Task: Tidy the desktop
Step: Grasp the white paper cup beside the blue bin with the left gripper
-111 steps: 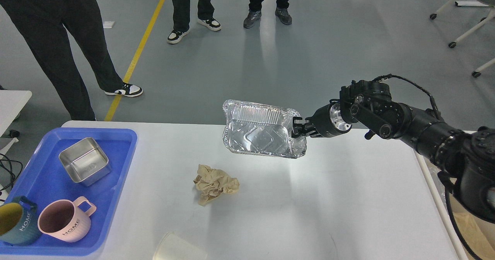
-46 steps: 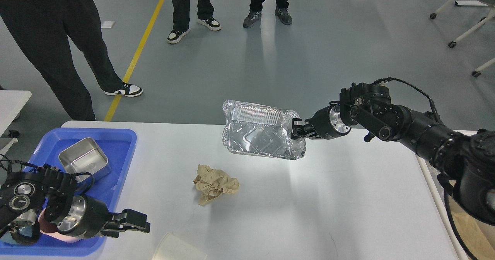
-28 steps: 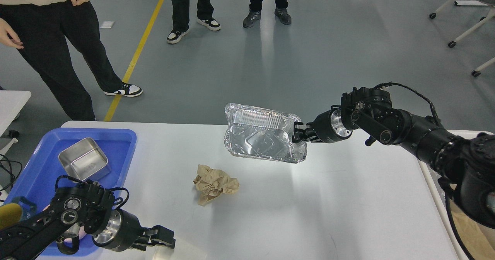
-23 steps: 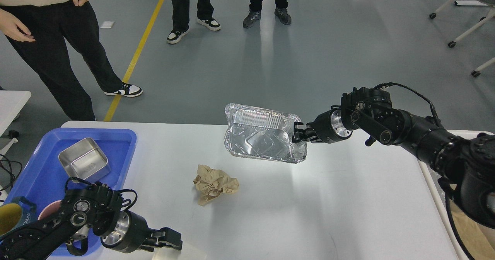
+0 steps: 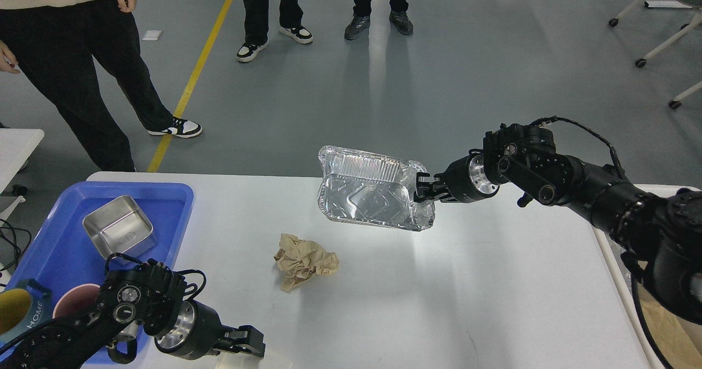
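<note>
The desktop (image 5: 493, 292) is a wide white-grey tabletop. My right gripper (image 5: 421, 188) is shut on the right rim of a foil tray (image 5: 370, 193) and holds it tilted above the table's far side. A crumpled brown paper ball (image 5: 304, 262) lies in the middle of the desktop. My left gripper (image 5: 253, 349) hovers low at the front edge, over a pale cup (image 5: 230, 362) that is mostly hidden; its fingers look close together, but I cannot tell whether they hold anything.
A blue plastic tray (image 5: 170, 193) at the left holds a steel box (image 5: 119, 232), a pink mug (image 5: 77, 300) and a teal mug (image 5: 19, 311). People stand beyond the far edge. A small white table (image 5: 16, 144) is at far left.
My left arm has come into view from the lower left and moved right along the front edge to the cup. The right gripper with the foil tray has shifted only slightly.
</note>
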You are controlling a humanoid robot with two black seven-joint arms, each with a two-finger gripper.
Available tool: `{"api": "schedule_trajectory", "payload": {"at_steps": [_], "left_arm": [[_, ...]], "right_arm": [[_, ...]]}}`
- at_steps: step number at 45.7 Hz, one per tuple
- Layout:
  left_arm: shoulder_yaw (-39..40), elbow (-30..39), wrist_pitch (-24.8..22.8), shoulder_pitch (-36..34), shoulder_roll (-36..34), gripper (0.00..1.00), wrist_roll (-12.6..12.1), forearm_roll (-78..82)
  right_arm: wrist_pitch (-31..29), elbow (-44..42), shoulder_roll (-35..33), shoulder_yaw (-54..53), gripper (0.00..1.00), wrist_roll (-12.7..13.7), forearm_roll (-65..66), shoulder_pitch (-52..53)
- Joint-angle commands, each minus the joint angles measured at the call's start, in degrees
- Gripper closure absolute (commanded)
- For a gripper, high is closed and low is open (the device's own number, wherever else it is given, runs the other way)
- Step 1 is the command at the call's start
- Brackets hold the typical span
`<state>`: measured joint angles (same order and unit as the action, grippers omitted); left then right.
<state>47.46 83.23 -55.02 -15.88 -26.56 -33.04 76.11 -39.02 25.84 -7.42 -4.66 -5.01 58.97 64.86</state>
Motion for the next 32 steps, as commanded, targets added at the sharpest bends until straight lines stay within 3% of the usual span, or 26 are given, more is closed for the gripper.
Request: {"api": "schedule_trajectory", "payload": {"at_steps": [1,3,5,20,32], "left_arm": [[0.0,0.0,0.02,-0.11,-0.15,0.91,-0.01,-0.08],[0.09,0.0,0.02,-0.11,-0.07,0.99,-0.01,0.01],[0.09,0.09,0.02,-0.2,-0.07,1.0,-0.01,-0.08],[1.14,0.18,0.02,-1.08,-0.24,1.0,-0.09,-0.69],[2.28,2.2,0.02,-8.72,-3.84,1.0,-0.53,-7.54]], "right_arm": [[0.0,0.0,0.03,0.0,1.0,0.0,-0.09,0.09],[0.0,0.0,0.03,0.0,1.0,0.0,-0.09,0.09],[0.0,0.0,0.03,0.0,1.0,0.0,0.0,0.18],[0.0,0.09,0.03,0.0,1.0,0.0,-0.09,0.27],[0.0,0.0,-0.05,0.0,1.0,0.09,-0.09,1.15]]}}
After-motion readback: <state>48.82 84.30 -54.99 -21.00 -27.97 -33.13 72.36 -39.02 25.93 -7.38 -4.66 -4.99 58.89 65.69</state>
